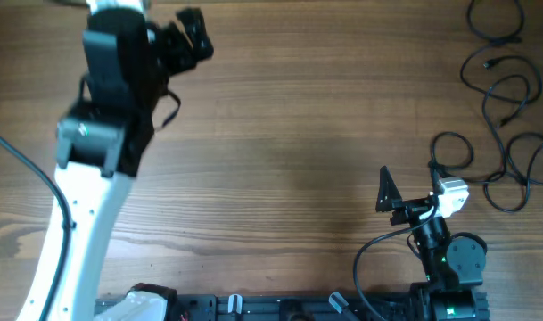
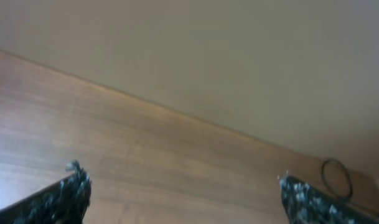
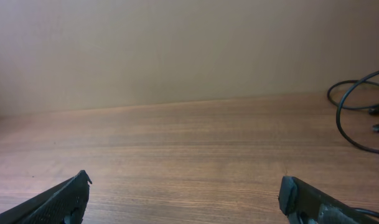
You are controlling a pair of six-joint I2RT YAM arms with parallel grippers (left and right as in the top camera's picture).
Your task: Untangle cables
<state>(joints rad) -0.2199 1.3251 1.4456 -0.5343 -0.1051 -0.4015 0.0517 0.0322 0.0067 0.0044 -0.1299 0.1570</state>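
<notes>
Wooden table; both grippers spread wide.

Wooden table; white left arm reaches from the near-left edge toward the far left, left gripper over bare wood; right arm folded at near right, right gripper pointing toward the far side; cables in loose loops along the right edge, apart from both grippers.

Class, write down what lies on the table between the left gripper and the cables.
Nothing: the overhead view shows only bare wooden table between the left gripper and the cables at the right edge.
</notes>
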